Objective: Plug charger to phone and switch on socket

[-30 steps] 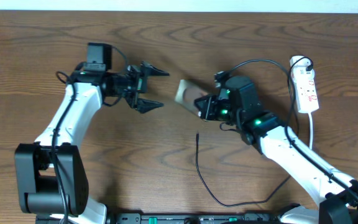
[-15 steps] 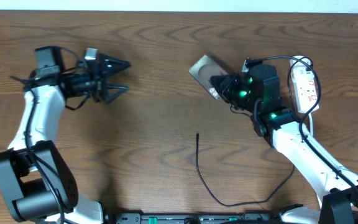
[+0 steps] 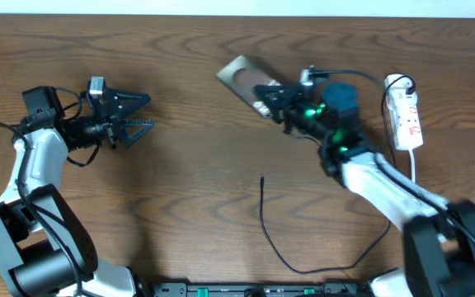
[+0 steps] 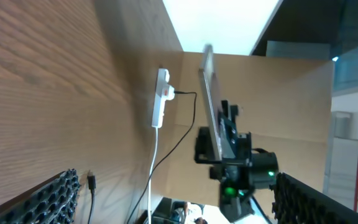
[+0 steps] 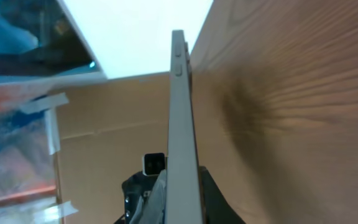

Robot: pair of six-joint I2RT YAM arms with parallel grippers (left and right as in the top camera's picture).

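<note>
**Phone** (image 3: 239,74): off the bench (image 3: 180,190) and tilted. It is held by one end in the right pincer (image 3: 269,96), which is clenched on it. The right wrist view shows it edge-on.

**Charger** (image 3: 262,216): lies loose on the bench. Its plug tip points toward the phone but is well apart from it, and nothing is touching it.

**Socket** (image 3: 407,115): at the far right, with its white cord trailing. You cannot read its switch from here.

**Left pincer** (image 3: 141,112): released and empty, well apart from the cable.

**Hazards for you:**
- The phone is held at one end only, so it may pivot or slip when the plug is pushed in.
- You cannot tell which end carries the port, and the fingers may be covering it.
- The thin cable may flex or skid away as the left pincer closes on it.
</note>
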